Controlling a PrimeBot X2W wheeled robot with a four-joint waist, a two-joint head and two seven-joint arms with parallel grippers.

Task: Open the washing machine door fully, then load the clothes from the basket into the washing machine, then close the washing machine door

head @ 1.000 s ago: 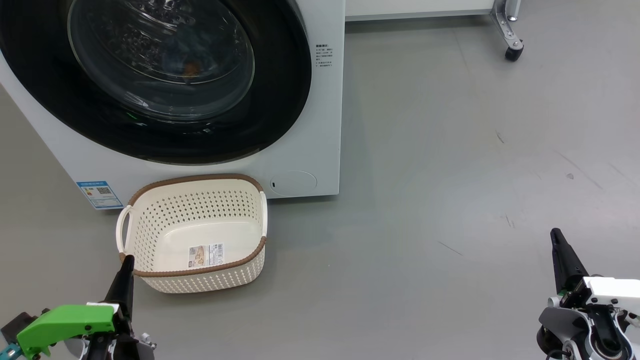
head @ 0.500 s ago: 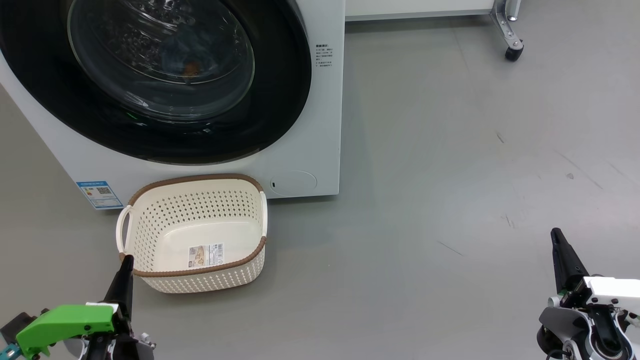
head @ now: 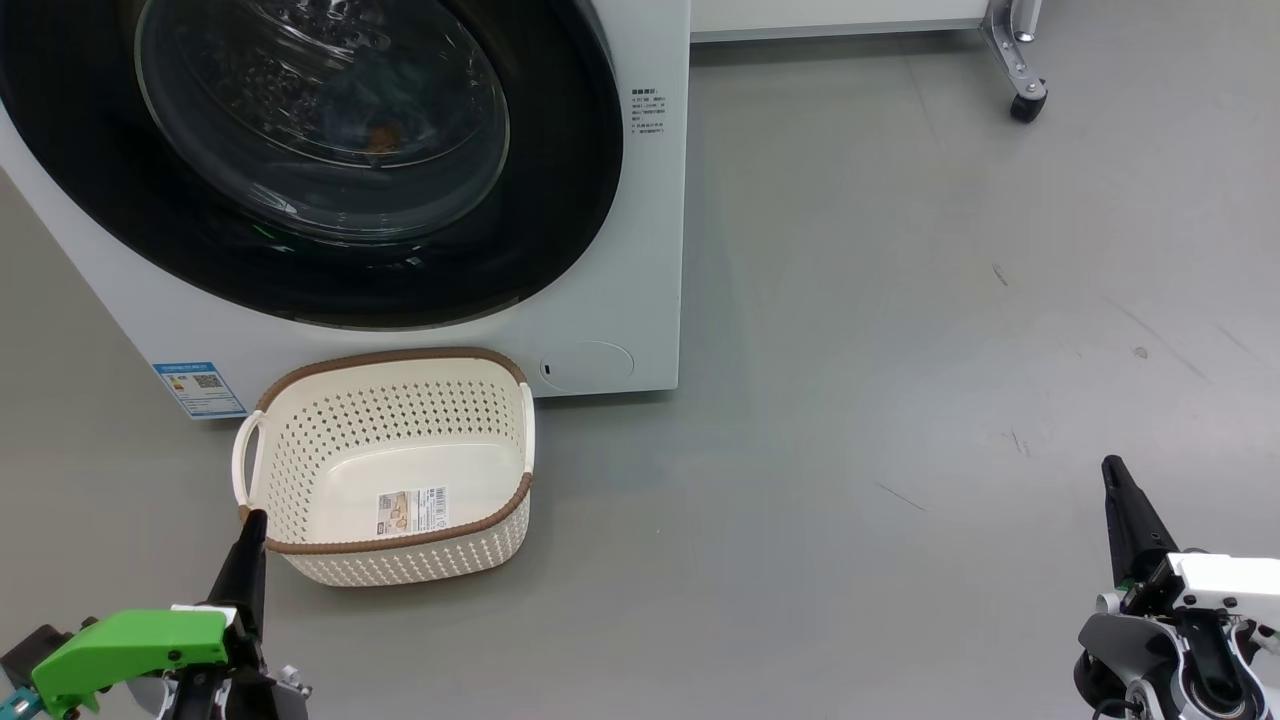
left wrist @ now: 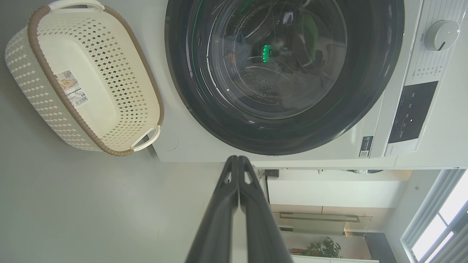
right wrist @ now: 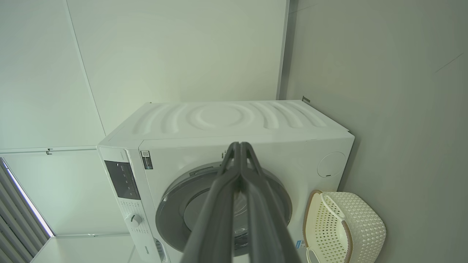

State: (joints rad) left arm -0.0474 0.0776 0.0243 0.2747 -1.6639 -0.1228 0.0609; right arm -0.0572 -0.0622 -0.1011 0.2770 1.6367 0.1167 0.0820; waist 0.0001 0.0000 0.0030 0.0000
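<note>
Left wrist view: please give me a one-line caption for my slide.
Shut left claw facing the closed washing machine door, with the empty basket standing close by.

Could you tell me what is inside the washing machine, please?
Behind the closed door, an orange patch of the clothes shows; glare and darkness hide the rest.

Bright even light, soft shadows, sharp focus, wide-angle wrist distortion

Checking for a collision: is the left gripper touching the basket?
Apart. In the left wrist view the shut left gripper points away from the basket, with bare floor between them.
</note>
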